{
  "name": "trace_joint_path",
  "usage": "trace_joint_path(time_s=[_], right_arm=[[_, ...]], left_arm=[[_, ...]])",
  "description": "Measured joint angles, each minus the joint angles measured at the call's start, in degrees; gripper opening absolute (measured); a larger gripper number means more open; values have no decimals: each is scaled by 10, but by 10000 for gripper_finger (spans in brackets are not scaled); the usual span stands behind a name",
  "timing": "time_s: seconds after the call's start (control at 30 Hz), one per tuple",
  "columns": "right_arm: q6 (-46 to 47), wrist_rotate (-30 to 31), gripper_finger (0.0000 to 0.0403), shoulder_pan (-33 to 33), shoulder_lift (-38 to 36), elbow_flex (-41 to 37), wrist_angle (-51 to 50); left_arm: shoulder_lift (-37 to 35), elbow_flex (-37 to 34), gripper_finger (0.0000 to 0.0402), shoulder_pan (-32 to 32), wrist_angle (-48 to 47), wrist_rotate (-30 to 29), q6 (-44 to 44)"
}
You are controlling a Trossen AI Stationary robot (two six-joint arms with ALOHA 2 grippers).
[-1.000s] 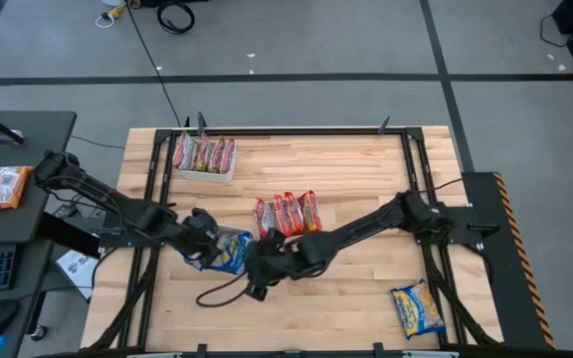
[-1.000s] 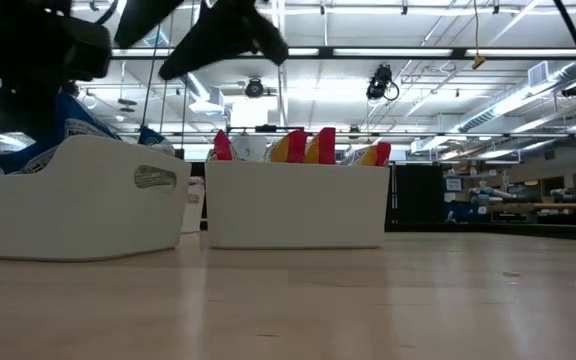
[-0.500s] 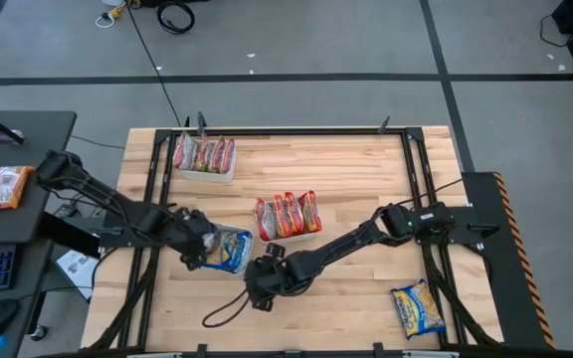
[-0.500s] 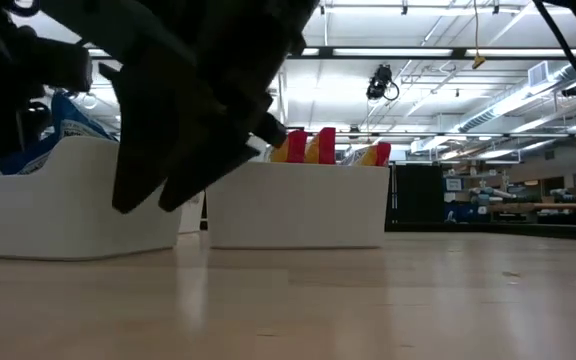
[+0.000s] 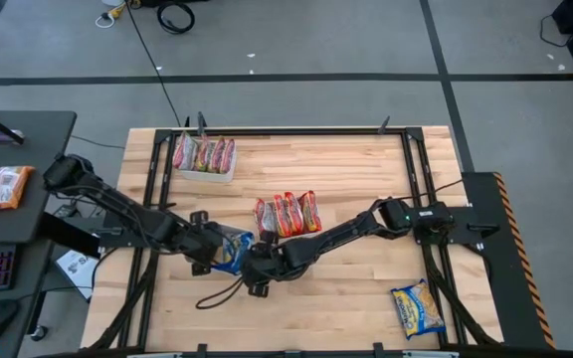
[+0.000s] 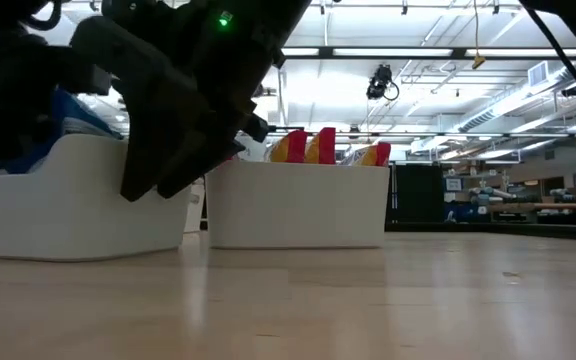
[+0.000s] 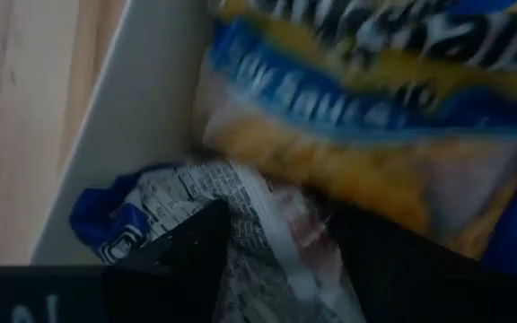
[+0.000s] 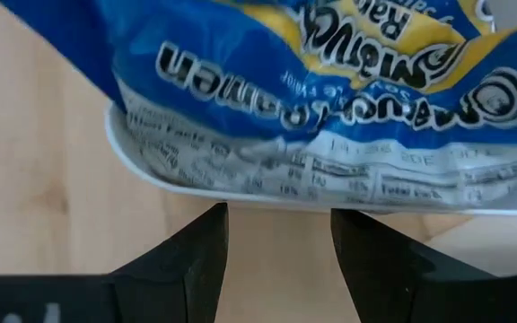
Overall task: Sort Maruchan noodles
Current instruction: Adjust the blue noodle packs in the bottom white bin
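Settling the blue-and-yellow packets [image 5: 233, 249] into the near tray [image 6: 78, 200], to judge by how things lie: at least two in there, one with its printed end up against the tray wall. Flanked by the left gripper [image 5: 210, 254], fingers apart over that printed end and clamped on nothing that shows, and the right gripper [image 5: 255, 267], fingers likewise apart, empty, just short of the tray's edge. Next, probably: back both off, then send the right across for the one loose packet [image 5: 418, 308], lying flat near the table [image 5: 346, 159] corner. Farther out: about four red packets [image 5: 288, 213] in the middle tray [image 6: 298, 205], about four more in the back tray [image 5: 207, 175]. Three trays in all.
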Motion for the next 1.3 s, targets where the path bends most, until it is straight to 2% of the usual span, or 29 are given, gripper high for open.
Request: trace_joint_path(time_s=[0.1,0.2,0.33,0.47,0.6,0.77,0.87,1.07,1.2,1.3], right_arm=[[2,15,204,-6,-1,-1,0],[13,21,204,-11,-8,-1,1],[18,37,204,-11,-13,1,20],[25,37,204,-12,-13,0,22],[50,37,204,-12,-13,0,29],[53,44,204,-12,-13,0,32],[56,39,204,-12,-13,0,28],[94,-1,204,-12,-13,0,1],[84,-24,204,-15,-13,0,-9],[68,-47,204,-20,-13,0,-9]], left_arm=[[0,0,213,11,42,-1,24],[1,31,213,26,6,1,27],[0,113,213,39,-153,-2,57],[-2,168,213,41,-276,-39,102],[-2,159,213,42,-271,-46,133],[12,136,213,39,-171,-26,122],[13,145,213,43,-119,-28,42],[15,150,229,98,-151,-17,-224],[46,150,253,115,-151,-3,-300],[77,150,262,116,-130,5,-320]])
